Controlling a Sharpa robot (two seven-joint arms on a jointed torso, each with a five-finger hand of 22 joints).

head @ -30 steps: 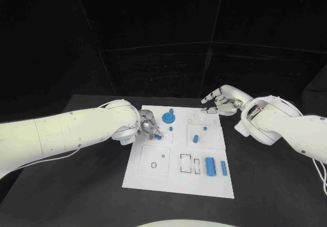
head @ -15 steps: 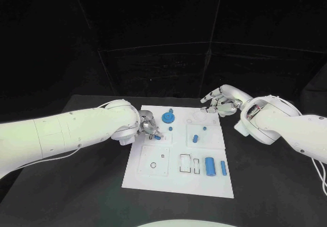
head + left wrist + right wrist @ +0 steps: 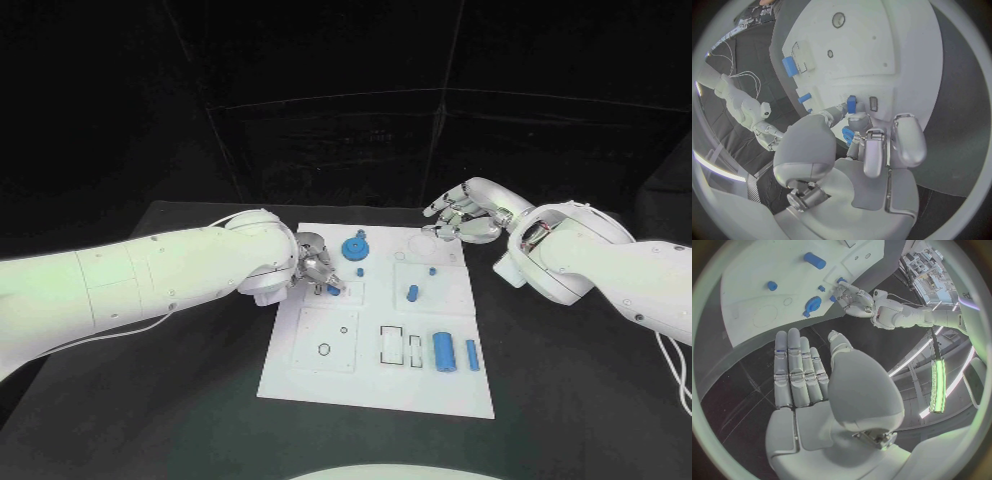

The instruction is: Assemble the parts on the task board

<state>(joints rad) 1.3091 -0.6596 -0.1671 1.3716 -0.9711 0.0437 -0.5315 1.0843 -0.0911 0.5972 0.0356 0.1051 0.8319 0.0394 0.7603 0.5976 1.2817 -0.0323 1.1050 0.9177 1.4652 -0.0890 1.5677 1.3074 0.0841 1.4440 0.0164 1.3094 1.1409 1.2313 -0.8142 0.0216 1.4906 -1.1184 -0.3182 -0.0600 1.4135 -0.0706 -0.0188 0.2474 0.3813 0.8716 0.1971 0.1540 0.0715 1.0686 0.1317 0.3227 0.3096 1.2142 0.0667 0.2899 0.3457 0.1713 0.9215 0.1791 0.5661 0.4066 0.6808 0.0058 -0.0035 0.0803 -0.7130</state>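
Head view: a small blue peg is pinched by the left hand over the task board, seemingly for insertion, calling for careful alignment, while the right hand is held part open, holding nothing.

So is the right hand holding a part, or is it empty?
Empty. The right hand has its fingers partly bent and side by side, with nothing in the palm; it hovers off the board's far edge.
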